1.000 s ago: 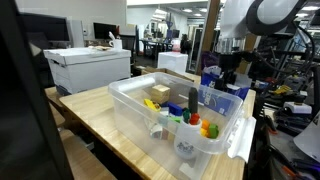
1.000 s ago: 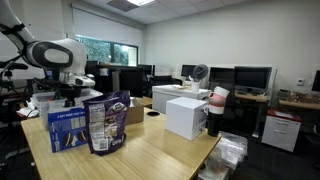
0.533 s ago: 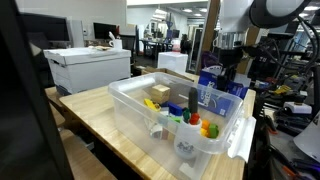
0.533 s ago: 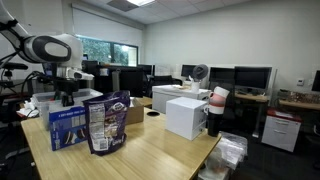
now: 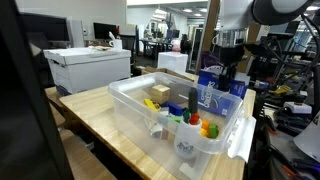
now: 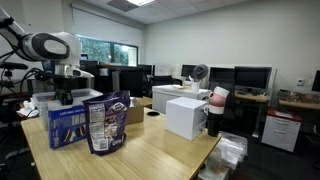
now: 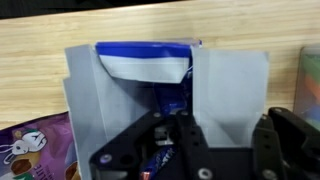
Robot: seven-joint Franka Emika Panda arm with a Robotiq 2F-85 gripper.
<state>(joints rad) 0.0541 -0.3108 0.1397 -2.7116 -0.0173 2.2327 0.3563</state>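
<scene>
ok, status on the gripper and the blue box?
Gripper shut, directly above the open blue box. Can't tell if it holds anything. Snack bag beside the box, not in the way.

A wooden table (image 5: 95,108) is filling the foreground in both exterior views (image 6: 150,152). A clear plastic bin (image 5: 135,115) is sitting on the table at one end. A yellow block (image 5: 158,93), a blue piece (image 5: 177,108) and a cluster of orange, green and red pieces (image 5: 202,126) are lying inside the bin. A printed snack bag (image 6: 107,122) is standing upright on the table, well apart from the bin. A white box (image 6: 186,116) is sitting just beside the table's far edge. Beyond the table, a desk fan (image 6: 199,72) and a row of dark monitors (image 6: 250,77) are standing along the wall, and daylight is coming through a window (image 6: 105,48).
</scene>
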